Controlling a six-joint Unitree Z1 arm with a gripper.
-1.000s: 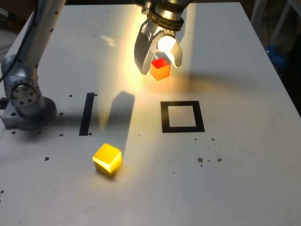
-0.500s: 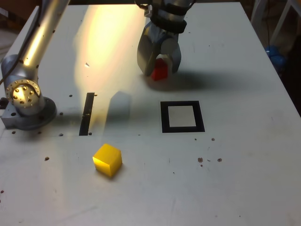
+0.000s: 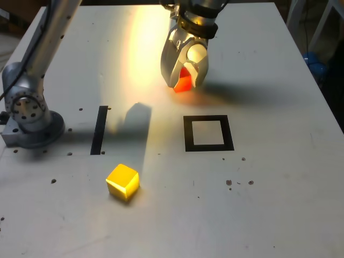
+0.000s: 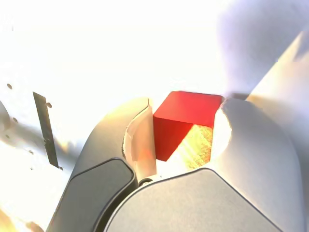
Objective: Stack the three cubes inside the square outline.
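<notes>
The gripper (image 3: 185, 79) stands low over the far half of the table (image 3: 279, 204), and its two grey jaws are clamped on the red cube (image 3: 184, 83). The wrist view confirms it: the red cube (image 4: 186, 123) sits squarely between the pads, one jaw pressed to each side face, with its top face and one lit side showing. So the cube lies right inside the gripper's mouth, not ahead of it or beside it, and from these views it seems to be resting on the table or barely off it; I cannot tell which.

The relation the coming move turns on is cube to square outline (image 3: 208, 133). In the exterior view, the outline lies at about 5 o'clock from the held cube, near but clearly apart, with bare table between them. The cube has no long axis to speak of, and only one arm is at work. In my judgement the next step is a lift, a short carry toward 5 o'clock, and a set-down with the cube's sides squared to the frame.

The yellow cube (image 3: 122, 181) waits at about 7 o'clock from the gripper, well apart, just past the near end of the narrow black strip (image 3: 99, 129) and slightly to its right. No green cube shows in either view
</notes>
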